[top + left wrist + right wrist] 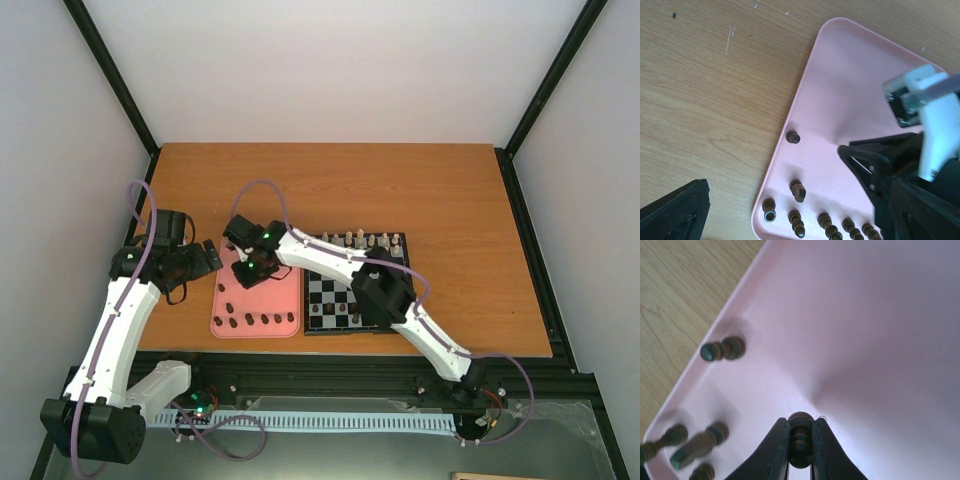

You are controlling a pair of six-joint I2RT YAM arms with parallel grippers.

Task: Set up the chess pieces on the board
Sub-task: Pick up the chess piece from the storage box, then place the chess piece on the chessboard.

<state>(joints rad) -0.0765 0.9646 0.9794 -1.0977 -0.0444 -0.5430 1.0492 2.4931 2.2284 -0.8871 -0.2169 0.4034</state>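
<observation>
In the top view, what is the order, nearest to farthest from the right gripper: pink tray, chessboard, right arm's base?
1. Pink tray, directly under the right gripper.
2. Chessboard, to its right.
3. Right arm's base, at the near right.

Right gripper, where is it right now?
In the top view the right gripper hangs over the pink tray, just left of the board. The right wrist view shows it closed on a dark brown chess piece.
</observation>
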